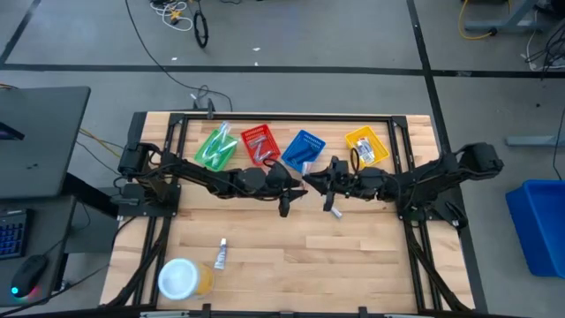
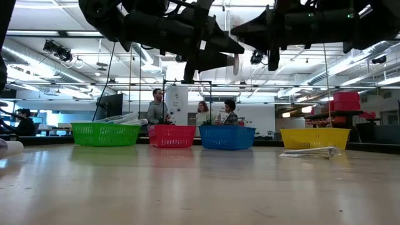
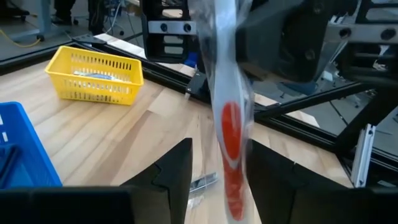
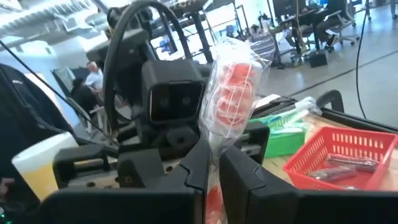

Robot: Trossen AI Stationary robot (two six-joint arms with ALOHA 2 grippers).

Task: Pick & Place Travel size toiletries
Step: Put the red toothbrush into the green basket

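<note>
Wrapped red toothbrush point(image 4: 231, 93) hangs above mid-table just in front of the blue basket point(image 1: 304, 148), pinched between the right gripper point(image 4: 212, 163) fingers, its lower end between the spread, non-touching jaws of the left gripper point(image 3: 219, 169), with a white tube point(image 1: 222, 254) well apart beside the yellow jar point(image 1: 183, 279).

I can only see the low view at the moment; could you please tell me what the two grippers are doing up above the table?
Observer: The right gripper is shut on a red toothbrush in clear wrap.
Operator: Thank you. Does the left one have it too?
Observer: Not yet. The left gripper is open, with the toothbrush hanging between its jaws.
Operator: Is anything lying loose on the left arm's side?
Observer: Yes, a white tube lies on the table beside the yellow jar.
</note>
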